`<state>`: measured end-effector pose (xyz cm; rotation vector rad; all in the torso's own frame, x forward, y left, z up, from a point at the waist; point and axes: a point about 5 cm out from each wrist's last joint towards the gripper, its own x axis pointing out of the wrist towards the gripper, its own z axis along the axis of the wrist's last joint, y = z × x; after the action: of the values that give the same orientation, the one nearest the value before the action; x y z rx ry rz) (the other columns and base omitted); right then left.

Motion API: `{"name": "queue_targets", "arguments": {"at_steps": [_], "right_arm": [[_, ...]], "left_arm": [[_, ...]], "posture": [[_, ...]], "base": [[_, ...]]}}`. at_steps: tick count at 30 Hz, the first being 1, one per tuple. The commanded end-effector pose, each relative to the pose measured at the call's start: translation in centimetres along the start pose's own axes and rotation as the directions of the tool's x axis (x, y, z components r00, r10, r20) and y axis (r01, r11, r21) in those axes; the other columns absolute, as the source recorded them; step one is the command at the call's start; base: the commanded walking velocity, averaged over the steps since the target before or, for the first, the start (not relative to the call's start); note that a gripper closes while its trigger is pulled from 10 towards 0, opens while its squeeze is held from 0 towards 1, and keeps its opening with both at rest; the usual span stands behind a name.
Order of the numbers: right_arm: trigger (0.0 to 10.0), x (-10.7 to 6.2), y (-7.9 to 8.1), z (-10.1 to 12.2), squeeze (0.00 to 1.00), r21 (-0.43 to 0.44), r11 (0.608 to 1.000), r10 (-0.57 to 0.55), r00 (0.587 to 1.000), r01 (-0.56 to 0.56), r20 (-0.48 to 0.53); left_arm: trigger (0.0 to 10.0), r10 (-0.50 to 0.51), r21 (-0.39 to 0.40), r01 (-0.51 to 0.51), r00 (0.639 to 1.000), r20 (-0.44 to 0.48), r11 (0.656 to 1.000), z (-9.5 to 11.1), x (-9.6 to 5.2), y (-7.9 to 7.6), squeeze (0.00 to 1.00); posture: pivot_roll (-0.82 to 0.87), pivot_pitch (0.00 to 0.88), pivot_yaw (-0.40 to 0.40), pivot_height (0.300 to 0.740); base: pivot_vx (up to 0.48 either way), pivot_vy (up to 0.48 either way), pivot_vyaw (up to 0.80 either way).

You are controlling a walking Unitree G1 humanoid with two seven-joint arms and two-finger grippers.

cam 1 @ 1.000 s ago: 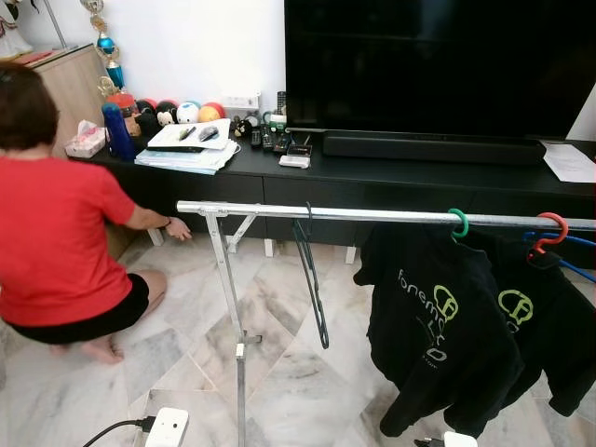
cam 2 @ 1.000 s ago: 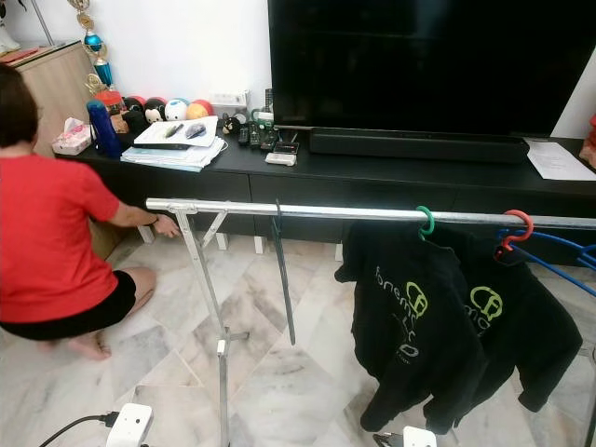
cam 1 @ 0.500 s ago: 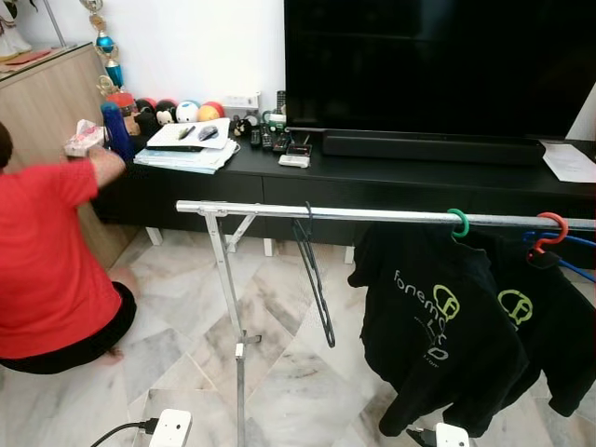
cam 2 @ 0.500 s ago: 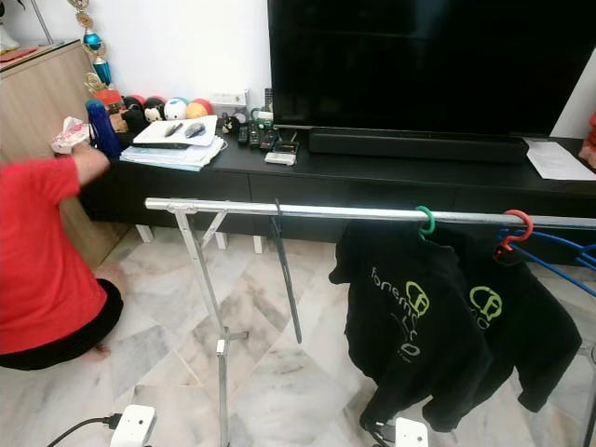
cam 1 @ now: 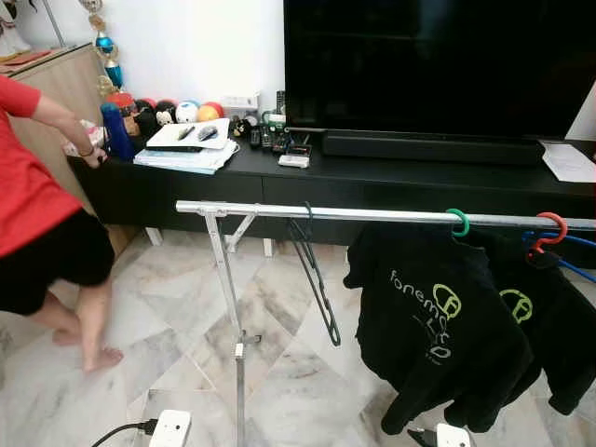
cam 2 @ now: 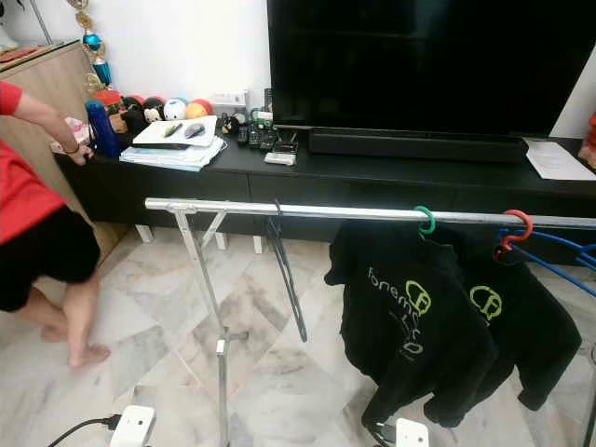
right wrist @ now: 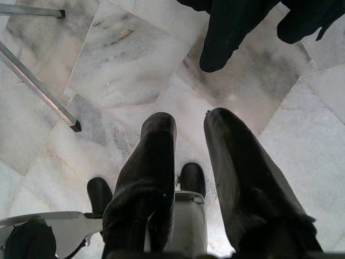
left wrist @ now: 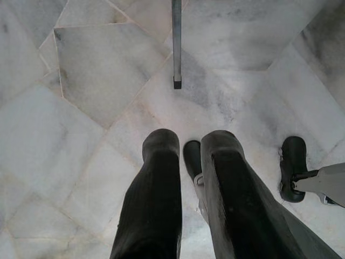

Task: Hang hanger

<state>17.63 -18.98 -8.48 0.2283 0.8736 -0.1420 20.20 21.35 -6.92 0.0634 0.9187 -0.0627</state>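
Standing at the far left, a person (cam 1: 42,214) in red reaches toward the black tabletop (cam 1: 391,172). Both pincers, left pincer (left wrist: 186,148) and right pincer (right wrist: 188,127), point at the marble floor (left wrist: 81,81), fingers slightly apart, empty. Well above them, the dark hanger (cam 1: 315,279) hangs on the silver rail (cam 1: 279,211), left of two black shirts (cam 1: 438,326).

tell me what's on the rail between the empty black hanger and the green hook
Nothing: in the left eye view the rail runs bare from the empty black hanger to the green hook, which carries a black hoodie.
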Motion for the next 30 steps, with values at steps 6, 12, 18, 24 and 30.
{"name": "queue_targets", "arguments": {"at_steps": [6,12,18,24,30], "right_arm": [[10.0,-0.08,-0.23,-0.22,0.00,0.020,1.000,-0.010,1.000,0.010,-0.006],[10.0,-0.06,-0.19,-0.20,0.00,0.022,1.000,-0.010,1.000,0.010,-0.006],[10.0,-0.05,-0.16,-0.19,0.00,0.023,1.000,-0.012,1.000,0.012,-0.006],[10.0,-0.04,-0.15,-0.14,0.00,0.026,1.000,-0.012,1.000,0.012,-0.003],[10.0,0.01,-0.06,0.05,0.00,0.029,1.000,-0.008,1.000,0.008,0.005]], "left_arm": [[10.0,0.002,-0.033,-0.003,1.000,-0.019,0.999,-0.62,-0.11,0.09,0.00],[10.0,-0.006,-0.045,0.005,1.000,-0.013,0.999,-0.57,-0.10,0.01,0.00],[10.0,-0.008,-0.043,0.007,1.000,-0.017,0.999,-0.62,-0.10,0.01,0.00],[10.0,-0.010,-0.040,0.010,1.000,-0.017,0.999,-0.58,-0.08,-0.04,0.00],[10.0,-0.010,-0.037,0.009,1.000,-0.019,0.999,-0.58,-0.08,-0.06,0.00]], "posture": [[-0.01,0.000,-0.001,0.740],[-0.01,0.000,-0.001,0.740],[-0.01,0.000,0.000,0.740],[-0.01,0.000,-0.001,0.740],[-0.01,0.000,0.000,0.740]], "base": [[0.000,0.000,0.00],[0.134,0.000,0.00],[0.300,0.000,0.00],[0.276,0.000,0.00],[0.000,0.000,0.00]]}}
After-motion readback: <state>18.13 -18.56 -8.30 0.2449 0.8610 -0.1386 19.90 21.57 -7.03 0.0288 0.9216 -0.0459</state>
